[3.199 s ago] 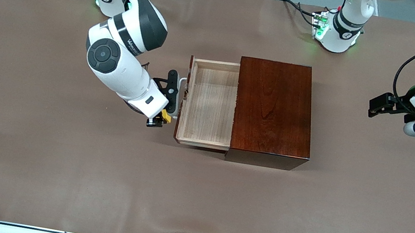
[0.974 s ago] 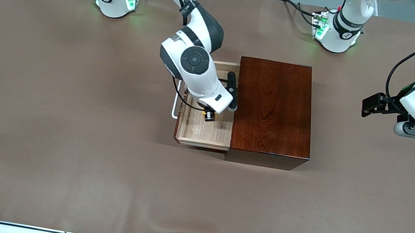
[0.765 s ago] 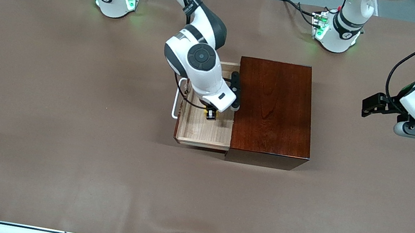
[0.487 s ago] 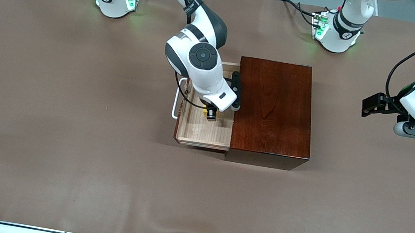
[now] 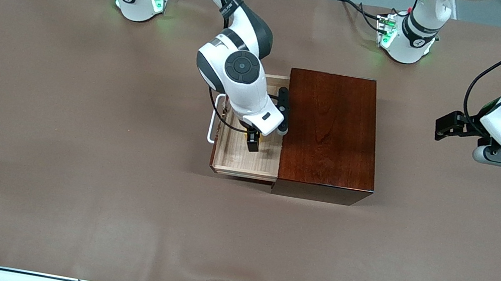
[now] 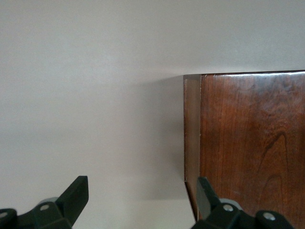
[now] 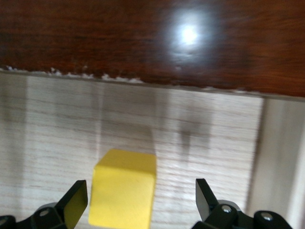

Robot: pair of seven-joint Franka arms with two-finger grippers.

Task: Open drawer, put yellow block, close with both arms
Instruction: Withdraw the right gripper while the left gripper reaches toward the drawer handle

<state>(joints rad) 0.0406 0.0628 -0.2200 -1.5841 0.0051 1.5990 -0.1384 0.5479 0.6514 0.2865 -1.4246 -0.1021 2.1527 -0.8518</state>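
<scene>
The brown worktop [image 5: 69, 191] lies bare along the edge nearest the front camera, with wide open room on every side of the dark mahogany box [image 5: 330, 133]. The box stands near the middle, its glossy lid flat and level. The drawer [image 5: 247, 160] is pulled out toward the right arm's end of the worktop, its pale wood floor exposed and its white U-shaped handle [image 5: 213, 121] standing clear of the dark front.

The right gripper [image 5: 253, 140] is down inside the drawer, close to the box's opening edge, and its jaws stand wide apart. In the right wrist view the yellow block [image 7: 125, 188] rests on the drawer floor between the two fingers [image 7: 71, 202], closer to one of them and apart from the other, with open floor between it and the drawer's pale side wall [image 7: 281, 162]. The chipped edge of the box's lid runs just above the block in that view.

The left gripper [image 5: 456, 129] waits in the air over bare worktop toward the left arm's end, well apart from the box. Its jaws are spread open, and the left wrist view shows the box's corner [image 6: 193, 78] ahead of them.
</scene>
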